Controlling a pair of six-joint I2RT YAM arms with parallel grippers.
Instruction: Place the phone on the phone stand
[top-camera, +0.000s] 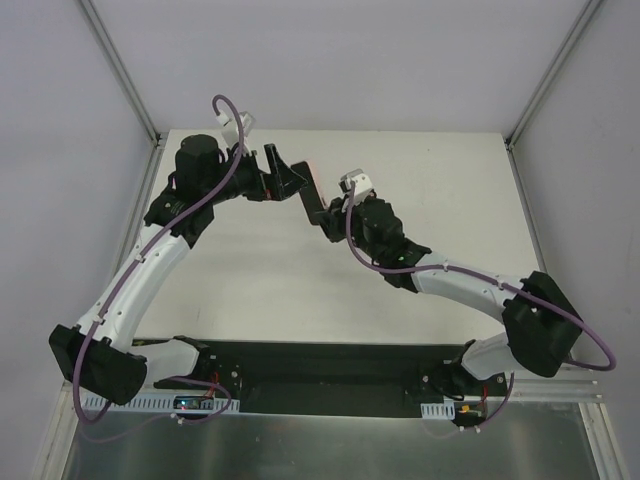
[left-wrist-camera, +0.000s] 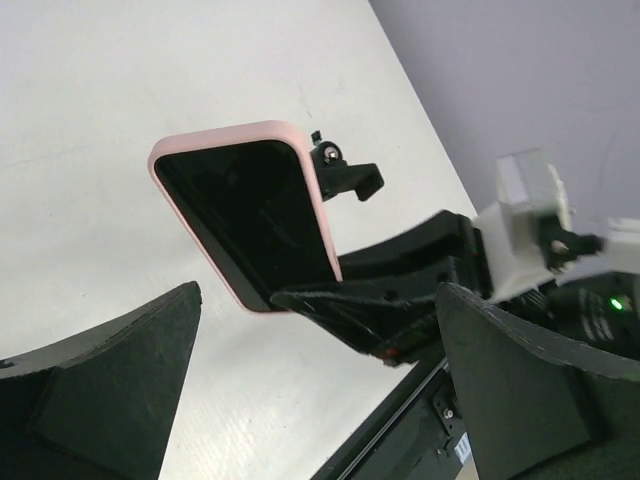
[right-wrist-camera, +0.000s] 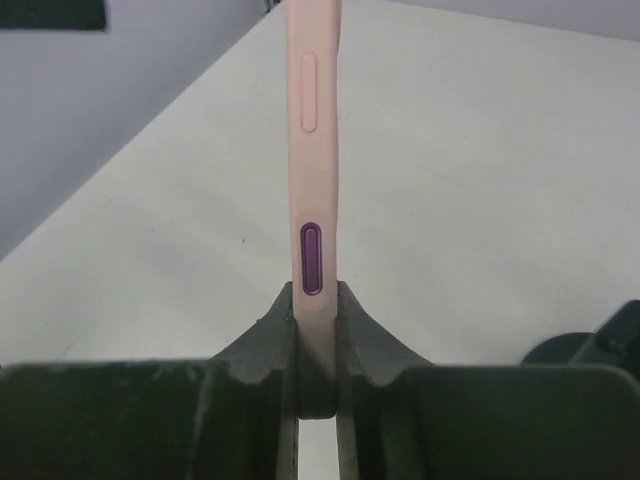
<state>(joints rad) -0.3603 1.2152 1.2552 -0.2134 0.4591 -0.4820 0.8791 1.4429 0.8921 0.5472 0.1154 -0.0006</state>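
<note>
Gripping the pink-cased phone by its faces, the right end effector holds it tilted above the white counter; the left end effector hangs released, spread wide, facing it.

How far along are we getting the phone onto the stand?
Done: the phone is off the table, clamped edge-on in the right gripper. In hand: it is held up in the air, close by the left gripper. Still to do: seating it and letting go. The left gripper is open, empty.
</note>
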